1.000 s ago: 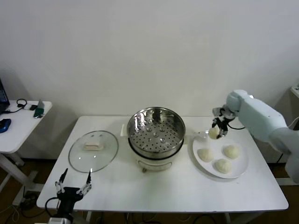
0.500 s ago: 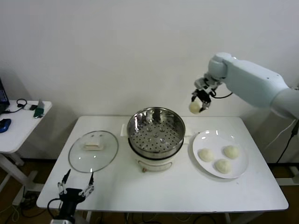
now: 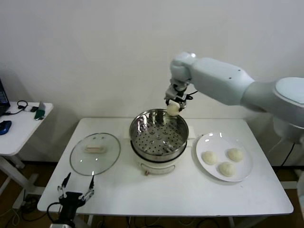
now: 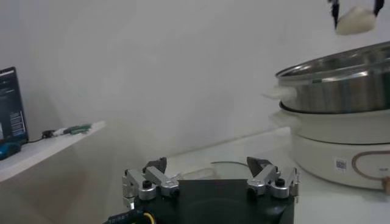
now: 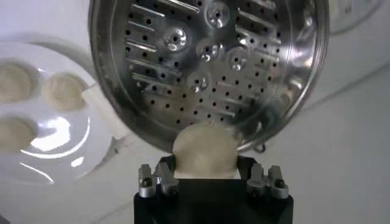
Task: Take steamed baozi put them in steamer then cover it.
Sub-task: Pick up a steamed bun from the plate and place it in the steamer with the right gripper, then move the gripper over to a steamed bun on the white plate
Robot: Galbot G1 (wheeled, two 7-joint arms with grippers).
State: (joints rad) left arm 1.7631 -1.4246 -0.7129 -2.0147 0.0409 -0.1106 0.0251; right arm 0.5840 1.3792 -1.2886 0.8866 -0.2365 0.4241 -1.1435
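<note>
Holding one steamed baozi (image 3: 173,109) pinched between its fingers, the right end effector (image 3: 174,105) hangs above the far rim of the steamer (image 3: 159,134), on the side toward the wall. Right wrist view confirms it: the bun (image 5: 205,151) sits clamped in the right end effector (image 5: 206,173) with the perforated steel floor of the steamer (image 5: 207,67) spread out below and slightly ahead. Bun is airborne, not touching the basket.

Progress: early. Steamer basket floor looks bare in both views, no bun inside yet. Three more buns (image 3: 209,157) (image 3: 234,154) (image 3: 227,168) sit on the white plate (image 3: 207,141) on the desk (image 3: 180,194), just right of the steamer. So first of four is mid-transfer; judged not yet placed.

Left to do: lower and release this bun into the basket, fetch the other three from the plate, then cover. Glass lid (image 3: 95,153) lies flat on the desk to the left of the steamer, untouched, well apart from the right arm.

Left end effector (image 3: 75,186) is parked low at the near left edge of the desk, fingers spread wide and empty; its wrist view shows the left end effector (image 4: 210,179) with nothing between the fingers, steamer (image 4: 338,79) off to the side.

Side table (image 3: 19,126) with clutter stands further left, not involved.
</note>
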